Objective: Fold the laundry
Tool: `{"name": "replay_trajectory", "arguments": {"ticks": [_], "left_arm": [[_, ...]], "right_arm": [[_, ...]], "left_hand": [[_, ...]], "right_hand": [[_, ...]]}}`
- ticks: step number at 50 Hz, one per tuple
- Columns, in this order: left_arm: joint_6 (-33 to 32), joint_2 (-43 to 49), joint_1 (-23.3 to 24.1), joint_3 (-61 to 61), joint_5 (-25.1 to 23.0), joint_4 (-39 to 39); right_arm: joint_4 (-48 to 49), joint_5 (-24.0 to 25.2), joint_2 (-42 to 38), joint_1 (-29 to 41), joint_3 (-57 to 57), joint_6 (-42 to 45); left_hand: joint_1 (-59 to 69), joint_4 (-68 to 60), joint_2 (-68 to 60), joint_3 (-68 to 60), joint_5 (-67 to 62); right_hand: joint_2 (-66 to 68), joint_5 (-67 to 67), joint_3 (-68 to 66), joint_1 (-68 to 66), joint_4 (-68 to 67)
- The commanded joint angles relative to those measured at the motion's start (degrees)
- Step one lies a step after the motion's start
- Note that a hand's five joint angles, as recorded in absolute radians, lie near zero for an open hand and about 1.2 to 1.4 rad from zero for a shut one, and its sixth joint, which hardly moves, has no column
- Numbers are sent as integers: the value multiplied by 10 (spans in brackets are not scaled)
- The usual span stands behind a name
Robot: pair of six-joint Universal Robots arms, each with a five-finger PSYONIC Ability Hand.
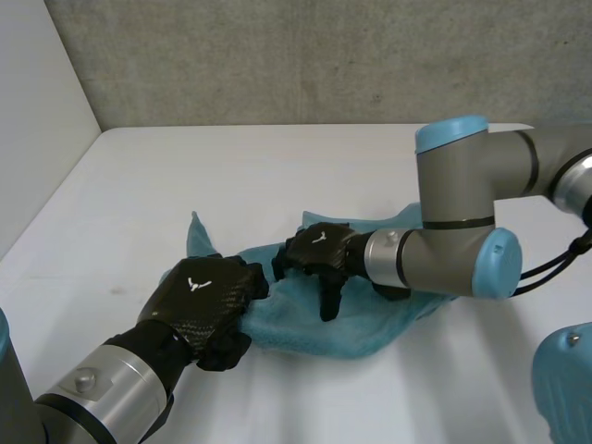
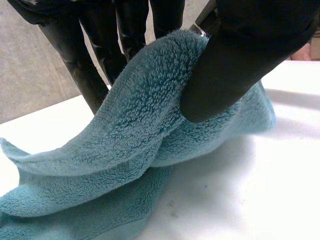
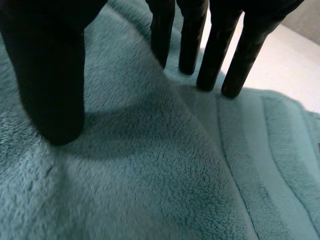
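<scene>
I judged folding barely begun: the towel [image 1: 370, 324] lay rumpled on the tabletop [image 1: 277, 166], my left hand [image 1: 205, 301] keeping its fingers [image 2: 85, 75] clamped on a raised fold at the towel's edge, my right hand [image 1: 319, 252] pressing straight, spread fingers [image 3: 192, 40] on the towel near its edge.

We see a towel [image 2: 135, 125] of thick, fuzzy terry cloth and a smooth, matt white counter [image 1: 277, 176]. The left hand [image 1: 208, 298] shows a woven, faintly glossy shell; the wall [image 1: 277, 55] looks rough.

Lab test bench (prob. robotics): white table [image 1: 277, 166] w/ bare concrete wall [image 1: 277, 55] behind.
</scene>
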State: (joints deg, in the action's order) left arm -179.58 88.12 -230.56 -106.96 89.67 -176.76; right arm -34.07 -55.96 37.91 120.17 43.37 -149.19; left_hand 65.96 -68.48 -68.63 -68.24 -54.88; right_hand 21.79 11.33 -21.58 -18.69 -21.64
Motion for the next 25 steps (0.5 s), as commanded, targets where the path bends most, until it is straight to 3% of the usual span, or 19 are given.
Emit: {"name": "replay_trajectory", "arguments": {"ticks": [1,2,6,8,9,11,14,17,19,25], "left_arm": [[-13,7,-16,14,-1,-3],[-23,10,-27,26,-1,-8],[-58,24,-47,61,-3,-21],[-99,47,-62,123,-3,-46],[-99,47,-62,123,-3,-46],[-136,79,-67,208,1,-86],[-154,100,-69,262,3,-106],[-182,136,-76,355,23,-150],[-201,156,-84,407,52,-197],[-210,170,-86,398,67,-255]], "right_arm": [[-4,-8,-20,6,-48,13],[1,-13,-21,5,-76,9],[9,-50,-14,8,-155,-2],[52,-125,-9,6,-237,-41],[52,-125,-9,6,-238,-41],[130,-184,10,0,-270,-94],[167,-208,31,0,-261,-112],[226,-241,103,-13,-201,-147],[269,-248,177,-36,-87,-156],[359,-237,276,-51,97,-155]], "left_hand": [[140,-115,-114,-118,-151],[140,-115,-114,-118,-151],[140,-115,-114,-118,-151],[140,-115,-114,-118,-151],[140,-115,-114,-118,-151],[140,-115,-114,-118,-151],[140,-115,-114,-118,-151],[140,-115,-114,-118,-151],[140,-115,-114,-118,-151],[140,-115,-114,-118,-151]], "right_hand": [[490,495,-492,-521,-492],[581,586,-583,-612,-583],[582,587,-584,-613,-584],[582,587,-584,-613,-584],[582,587,-584,-613,-584],[582,587,-584,-613,-584],[582,587,-584,-613,-584],[582,587,-584,-613,-584],[582,587,-584,-613,-584],[582,587,-584,-613,-584]]}}
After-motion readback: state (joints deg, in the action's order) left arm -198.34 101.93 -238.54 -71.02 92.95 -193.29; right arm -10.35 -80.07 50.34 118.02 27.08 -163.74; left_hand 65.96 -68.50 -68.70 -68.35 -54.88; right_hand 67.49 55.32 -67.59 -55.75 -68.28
